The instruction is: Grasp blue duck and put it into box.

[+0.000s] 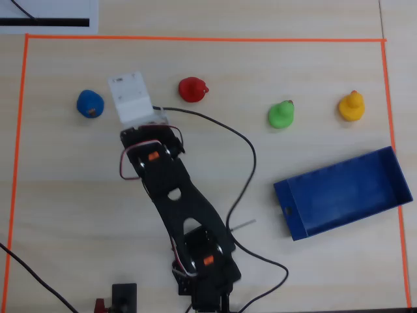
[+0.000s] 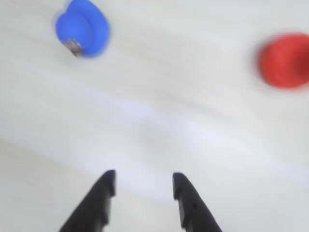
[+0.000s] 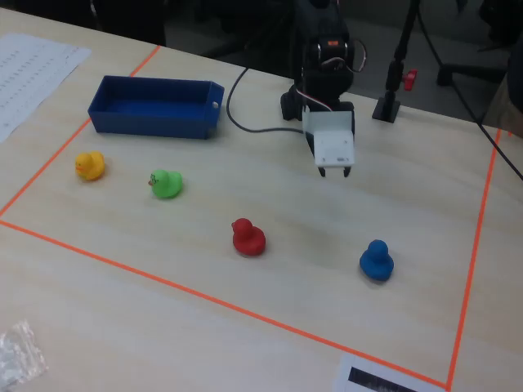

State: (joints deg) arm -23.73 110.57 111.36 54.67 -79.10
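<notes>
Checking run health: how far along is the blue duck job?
Nothing done yet: blue duck sits on the table, box empty. In hand: the gripper hangs open and empty between it and the red duck. Left: reach the blue duck, grasp, carry, drop in the box.

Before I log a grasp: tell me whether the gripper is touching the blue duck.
Apart. The wrist view shows the gripper open and empty, with bare table between it and the blue duck.
</notes>
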